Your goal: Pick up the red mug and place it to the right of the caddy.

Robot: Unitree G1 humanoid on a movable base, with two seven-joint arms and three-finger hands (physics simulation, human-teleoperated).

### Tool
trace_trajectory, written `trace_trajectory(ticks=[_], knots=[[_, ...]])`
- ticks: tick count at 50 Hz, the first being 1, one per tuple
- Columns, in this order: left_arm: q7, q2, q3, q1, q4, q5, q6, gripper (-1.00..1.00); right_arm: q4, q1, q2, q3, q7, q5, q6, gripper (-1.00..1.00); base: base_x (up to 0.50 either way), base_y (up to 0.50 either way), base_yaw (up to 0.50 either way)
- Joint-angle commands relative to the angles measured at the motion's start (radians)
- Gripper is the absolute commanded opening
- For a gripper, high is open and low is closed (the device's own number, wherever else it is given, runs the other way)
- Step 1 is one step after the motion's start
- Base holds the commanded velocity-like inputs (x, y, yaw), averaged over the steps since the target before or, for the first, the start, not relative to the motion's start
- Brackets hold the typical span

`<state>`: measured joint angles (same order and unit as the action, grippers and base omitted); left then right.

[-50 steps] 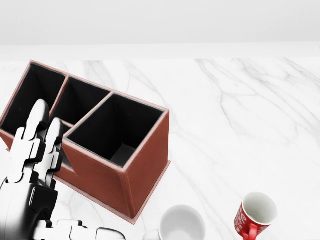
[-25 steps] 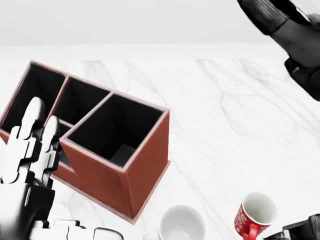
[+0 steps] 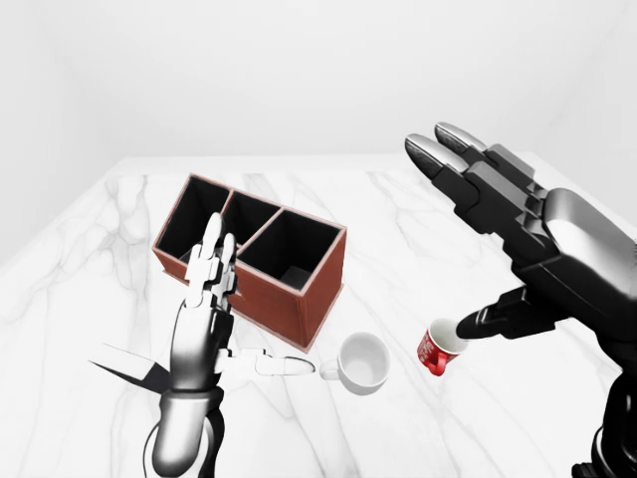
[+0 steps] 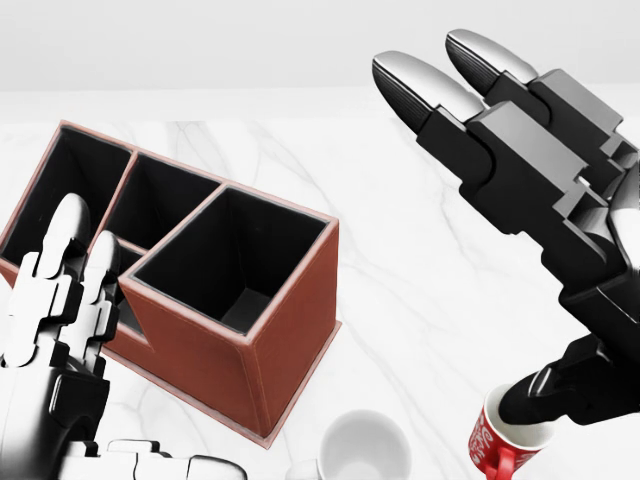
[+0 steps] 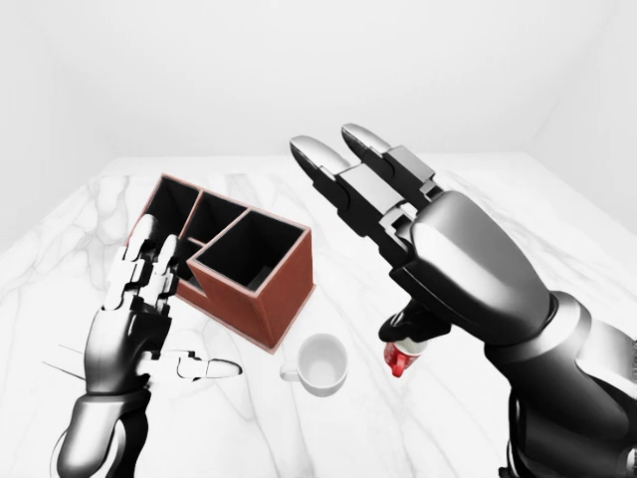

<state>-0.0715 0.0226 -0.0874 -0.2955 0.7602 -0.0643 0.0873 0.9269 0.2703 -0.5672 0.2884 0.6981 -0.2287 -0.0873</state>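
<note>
The red mug (image 3: 433, 354) with white lettering stands upright on the white marble table, at the lower right of the head view (image 4: 488, 442). The red-brown caddy (image 3: 320, 291) with four dark compartments stands to its left. My black right hand (image 3: 442, 239) is open, fingers spread up and leftward above the mug. Its thumb tip (image 3: 468, 326) hangs over the mug's mouth; I cannot tell whether it touches. My silver left hand (image 3: 261, 297) is open and empty, fingers upright beside the caddy's left end, thumb pointing right.
A white mug (image 3: 363, 361) stands between the caddy and the red mug, its handle toward my left thumb. The marble table (image 3: 418, 209) stretches up to a pale wall and right of the red mug.
My right hand has come into the head view from the upper right and dropped, its thumb now over the red mug. The left hand, mugs and caddy have hardly moved.
</note>
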Motion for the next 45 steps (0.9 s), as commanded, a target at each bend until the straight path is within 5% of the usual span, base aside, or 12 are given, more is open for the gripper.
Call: trace_trajectory(ticks=[1, 24, 45], knots=[[-0.001, 0.0, 0.001, 0.001, 0.001, -0.001, 0.0, 1.0, -0.046, -0.004, 0.045, -0.022, 0.0, -0.169, 0.0, 0.95, 0.0, 0.0, 0.0], [0.001, 0.001, 0.0, 0.01, -0.022, 0.0, 0.0, 1.0, -0.096, -0.099, 0.209, -0.039, 0.0, -0.41, 0.0, 0.95, 0.0, 0.0, 0.0], [0.009, 0.001, -0.015, 0.014, -0.037, -0.013, 0.0, 1.0, -0.119, -0.222, 0.314, 0.0, 0.0, -0.431, 0.0, 0.96, 0.0, 0.0, 0.0]])
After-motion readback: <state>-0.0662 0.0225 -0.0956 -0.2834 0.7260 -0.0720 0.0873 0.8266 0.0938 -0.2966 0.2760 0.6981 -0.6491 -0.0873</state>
